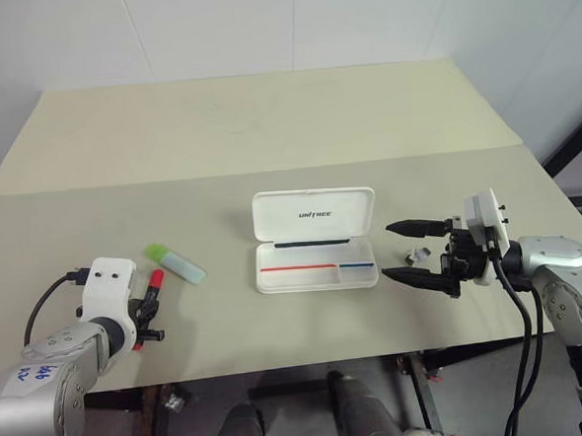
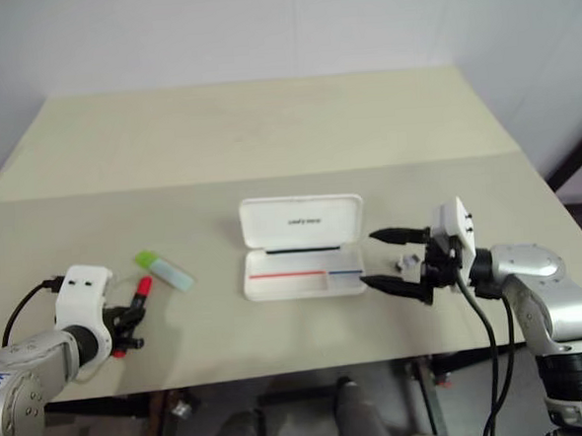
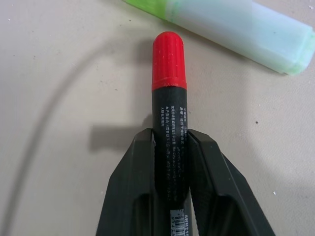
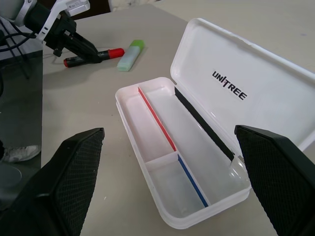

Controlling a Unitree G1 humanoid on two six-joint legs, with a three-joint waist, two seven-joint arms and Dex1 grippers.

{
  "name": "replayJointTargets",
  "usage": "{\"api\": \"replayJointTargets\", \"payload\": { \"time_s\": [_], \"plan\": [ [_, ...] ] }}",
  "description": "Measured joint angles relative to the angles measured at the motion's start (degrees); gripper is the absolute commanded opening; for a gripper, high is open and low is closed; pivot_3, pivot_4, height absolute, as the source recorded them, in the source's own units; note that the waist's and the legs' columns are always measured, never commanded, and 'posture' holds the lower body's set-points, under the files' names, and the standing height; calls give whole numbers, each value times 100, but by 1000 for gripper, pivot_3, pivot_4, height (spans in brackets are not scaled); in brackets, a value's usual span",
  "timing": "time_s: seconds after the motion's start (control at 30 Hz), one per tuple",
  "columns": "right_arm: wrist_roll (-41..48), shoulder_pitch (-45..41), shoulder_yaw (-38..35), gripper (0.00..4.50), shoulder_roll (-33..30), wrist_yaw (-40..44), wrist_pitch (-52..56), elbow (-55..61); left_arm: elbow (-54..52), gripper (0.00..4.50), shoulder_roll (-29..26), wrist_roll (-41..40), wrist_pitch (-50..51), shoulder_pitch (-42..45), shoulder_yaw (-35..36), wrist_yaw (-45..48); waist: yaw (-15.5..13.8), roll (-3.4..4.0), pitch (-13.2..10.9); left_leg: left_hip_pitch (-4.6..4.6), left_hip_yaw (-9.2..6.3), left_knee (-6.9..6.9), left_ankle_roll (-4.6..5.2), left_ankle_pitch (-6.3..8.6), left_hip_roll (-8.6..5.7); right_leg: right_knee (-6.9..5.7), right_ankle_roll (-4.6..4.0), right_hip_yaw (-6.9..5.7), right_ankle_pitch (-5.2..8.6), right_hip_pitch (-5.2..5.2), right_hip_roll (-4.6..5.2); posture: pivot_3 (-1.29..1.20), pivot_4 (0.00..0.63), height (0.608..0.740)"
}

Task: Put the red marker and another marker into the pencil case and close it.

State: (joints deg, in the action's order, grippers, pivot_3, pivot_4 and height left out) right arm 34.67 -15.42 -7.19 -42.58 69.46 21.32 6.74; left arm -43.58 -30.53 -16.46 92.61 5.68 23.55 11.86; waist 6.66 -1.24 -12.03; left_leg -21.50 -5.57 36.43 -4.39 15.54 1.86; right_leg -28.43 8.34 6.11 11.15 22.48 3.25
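Observation:
The red marker (image 3: 169, 118), a black barrel with a red cap, lies on the table at the left front. My left gripper (image 1: 149, 308) is shut on its barrel, the red cap sticking out ahead of the fingers (image 3: 138, 177). The other marker, a light-green highlighter (image 1: 175, 262), lies just beyond the cap, close to it. The white pencil case (image 1: 314, 215) stands open at the table's middle, lid raised at the back, with red and blue stripes in its tray. My right gripper (image 1: 392, 251) is open just right of the case, pointing at it.
The beige table (image 1: 266, 131) stretches far back behind the case. Its front edge runs just below both grippers. A cable loops from my left wrist (image 1: 39, 303) near the table's left front corner.

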Motion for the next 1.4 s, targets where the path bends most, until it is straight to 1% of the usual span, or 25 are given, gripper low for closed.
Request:
{"api": "replayJointTargets", "payload": {
  "time_s": [0.03, 0.07, 0.1, 0.13, 0.17, 0.2, 0.27, 0.3, 0.4, 0.5, 0.6, 0.67, 0.77, 0.83, 0.9, 0.97, 1.2, 1.3, 1.4],
  "plan": [
    [0, 4, -2, 4500, 0, -9, 1, 14, 78, 606, -4, 0, 6, 48, 4, 14, 42, 67, 20, -58, -38, -44, 17, -10, 51, 202, -1, -33, -130, -80, -34, 0, 150, 740],
    [2, 17, -6, 4500, -1, -18, 2, 53, 177, 606, -43, 1, 8, 142, 5, 34, 52, 143, 48, -161, -27, -80, 37, -28, 160, 254, -154, -172, -206, -108, -46, 0, 150, 740],
    [3, 37, -17, 4500, -6, -22, 6, 90, 276, 606, -79, -4, -4, 299, 0, 62, 25, 114, 65, -177, 28, -91, 48, -34, 207, -38, -200, -301, -146, -4, 37, 0, 150, 740],
    [3, 30, -22, 4500, -16, -31, 7, 118, 349, 606, -85, -25, -48, 401, 0, 130, -54, -20, 81, -112, 149, -66, 52, -37, 123, -322, -187, -356, 120, 108, 139, 0, 150, 740],
    [2, 25, -31, 4500, -21, -41, 6, 122, 366, 606, -89, -51, -87, 452, -1, 199, -112, -45, 70, -62, 153, -14, 47, -36, 105, -380, -101, -352, 216, 127, 137, 0, 150, 740],
    [1, 27, -33, 4500, -23, -49, 7, 123, 375, 606, -138, -112, -123, 517, 2, 305, -172, -45, 66, -50, 143, -23, 37, -31, 104, -384, -126, -353, 227, 142, 116, 0, 150, 740],
    [2, 34, -36, 4500, -36, -83, 9, 130, 466, 606, -379, -231, -312, 745, 2, 566, -219, -46, 64, -52, 142, -45, 65, -56, 104, -405, -175, -339, 224, 171, 102, 0, 150, 740],
    [3, 46, -45, 4500, -39, -99, 10, 153, 521, 606, -510, -262, -404, 838, 21, 649, -243, -47, 63, -54, 143, -46, 61, -55, 103, -419, -180, -330, 232, 176, 101, 0, 150, 740],
    [5, 153, -113, 4500, -60, -136, 10, 214, 822, 606, -915, -401, -839, 1217, 90, 994, -286, -47, 63, -55, 181, -33, 25, -36, 90, -463, -160, -273, 256, 198, 104, 0, 150, 740],
    [9, 269, -221, 4500, -61, -206, 10, 271, 1108, 606, -1178, -610, -1188, 1558, 85, 1338, -362, -49, 62, -59, 188, -30, 20, -31, 89, -470, -147, -265, 254, 208, 105, 0, 150, 740],
    [13, 345, -255, 4500, -63, -271, 10, 406, 1289, 606, -1228, -815, -1697, 1917, 62, 1657, -425, -52, 60, -58, 187, -29, 19, -29, 88, -491, -137, -266, 262, 212, 104, 0, 150, 740],
    [23, 393, -284, 4500, -65, -295, 10, 463, 1347, 606, -1222, -993, -2243, 2131, -25, 1954, -483, -53, 59, -55, 187, -28, 19, -29, 89, -493, -144, -267, 266, 211, 103, 0, 150, 740],
    [26, 472, -337, 4500, -67, -348, 9, 477, 1592, 606, -1208, -1123, -3223, 2411, -388, 2469, -516, -54, 59, -55, 189, -17, 18, -30, 88, -492, -147, -266, 268, 208, 104, 0, 150, 740],
    [28, 479, -362, 4500, -67, -379, 6, 483, 1755, 606, -1307, -1104, -3804, 2569, -838, 2872, -512, -55, 58, -56, 191, -10, 17, -31, 88, -492, -148, -265, 268, 207, 103, 0, 150, 740],
    [30, 495, -436, 4500, -68, -403, 4, 490, 1834, 606, -1474, -1023, -4442, 2761, -1438, 3417, -507, -55, 58, -54, 195, -9, 16, -32, 88, -495, -148, -262, 268, 207, 104, 0, 150, 740],
    [33, 507, -460, 4500, -70, -426, 2, 512, 1989, 606, -1481, -997, -4894, 2989, -1868, 3779, -508, -55, 58, -49, 197, -8, 20, -34, 89, -500, -148, -260, 268, 206, 103, 0, 150, 740],
    [60, 694, -598, 4500, -73, -548, 2, 682, 2696, 606, -990, -835, -5722, 3781, -2958, 4474, -506, -55, 58, -43, 200, -5, 30, -40, 88, -513, -145, -251, 267, 206, 99, 0, 150, 740],
    [60, 779, -675, 4500, -73, -629, 3, 738, 3027, 606, -762, -649, -5916, 4112, -3393, 4666, -509, -55, 58, -45, 201, -2, 30, -40, 88, -512, -144, -248, 267, 204, 99, 0, 150, 740],
    [62, 878, -707, 4500, -72, -713, 2, 863, 3358, 606, -548, -281, -6125, 4291, -3860, 4766, -511, -55, 58, -44, 200, -4, 30, -40, 88, -513, -143, -247, 268, 204, 96, 0, 150, 740]
  ]
}}
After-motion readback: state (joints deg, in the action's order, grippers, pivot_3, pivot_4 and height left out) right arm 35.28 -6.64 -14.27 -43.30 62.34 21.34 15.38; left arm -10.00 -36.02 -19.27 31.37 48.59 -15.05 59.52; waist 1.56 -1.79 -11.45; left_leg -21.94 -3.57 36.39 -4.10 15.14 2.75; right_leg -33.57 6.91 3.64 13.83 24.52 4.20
